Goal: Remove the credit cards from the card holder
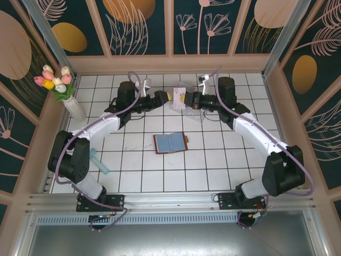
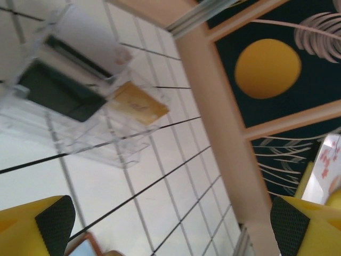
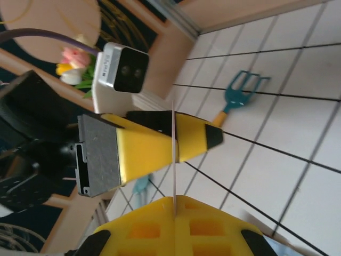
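Note:
The card holder [image 1: 170, 142] lies open on the tiles, blue-grey pockets up; a corner of it [image 2: 85, 246] shows low in the left wrist view. My right gripper [image 1: 184, 98] [image 3: 174, 208] is shut on a thin credit card [image 3: 174, 160], seen edge-on, held in the air above the far tiles. My left gripper [image 1: 168, 98] [image 2: 170, 226] faces it, open wide with nothing between its fingers; one left finger [image 3: 160, 144] stands right behind the card. A yellowish card [image 2: 137, 104] and a dark flat piece [image 2: 58, 93] show in or behind the clear box; I cannot tell which.
The clear plastic box [image 1: 191, 111] [image 2: 101, 138] stands just beyond the card holder, under the right gripper. A teal garden fork [image 1: 99, 160] [image 3: 242, 90] lies at the left. A white vase of tulips [image 1: 59, 85] stands at the far left corner. Wooden walls close in the back and sides.

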`<state>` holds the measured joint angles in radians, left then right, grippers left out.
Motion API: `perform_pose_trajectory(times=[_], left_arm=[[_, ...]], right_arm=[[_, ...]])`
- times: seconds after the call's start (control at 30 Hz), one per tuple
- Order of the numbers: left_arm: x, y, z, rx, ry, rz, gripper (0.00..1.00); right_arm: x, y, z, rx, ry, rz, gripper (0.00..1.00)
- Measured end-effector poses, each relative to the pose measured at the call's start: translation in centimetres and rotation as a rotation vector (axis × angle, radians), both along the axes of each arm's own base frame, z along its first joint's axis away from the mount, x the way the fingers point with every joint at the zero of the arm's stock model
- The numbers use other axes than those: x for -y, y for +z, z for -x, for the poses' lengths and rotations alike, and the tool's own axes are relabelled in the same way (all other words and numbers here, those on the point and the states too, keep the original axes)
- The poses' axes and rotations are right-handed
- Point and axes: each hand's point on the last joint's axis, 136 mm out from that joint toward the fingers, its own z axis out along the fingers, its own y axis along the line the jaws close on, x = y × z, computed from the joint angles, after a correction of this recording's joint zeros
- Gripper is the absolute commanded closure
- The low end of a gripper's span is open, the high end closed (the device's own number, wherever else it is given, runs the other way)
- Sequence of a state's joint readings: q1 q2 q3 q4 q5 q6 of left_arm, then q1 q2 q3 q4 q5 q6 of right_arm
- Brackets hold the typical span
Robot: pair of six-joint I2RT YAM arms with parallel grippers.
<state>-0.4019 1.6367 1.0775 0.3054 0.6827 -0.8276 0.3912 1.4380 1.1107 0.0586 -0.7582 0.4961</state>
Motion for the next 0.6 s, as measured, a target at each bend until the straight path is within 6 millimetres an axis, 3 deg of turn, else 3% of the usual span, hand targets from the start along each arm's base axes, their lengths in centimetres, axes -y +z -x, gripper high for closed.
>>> perform_pose_trajectory(times=[0.17,0.3,0.6], left_arm=[[0.6,3.7,0.2,0.055,-0.051,0.135,0.13],[1.4,6.4,1.0,0.107,-0.106,0.222,0.25],[1.7,8.9,1.8,0.141,-0.152,0.312,0.59]], right_arm=[[-0.8,1.9,-0.6,0.025,0.071,-0.058,1.0],[-1.5,1.7,-0.5,-0.004,0.115,-0.084,1.0],[-2.0,2.3,-0.2,-0.033,0.157,-0.134,1.0]])
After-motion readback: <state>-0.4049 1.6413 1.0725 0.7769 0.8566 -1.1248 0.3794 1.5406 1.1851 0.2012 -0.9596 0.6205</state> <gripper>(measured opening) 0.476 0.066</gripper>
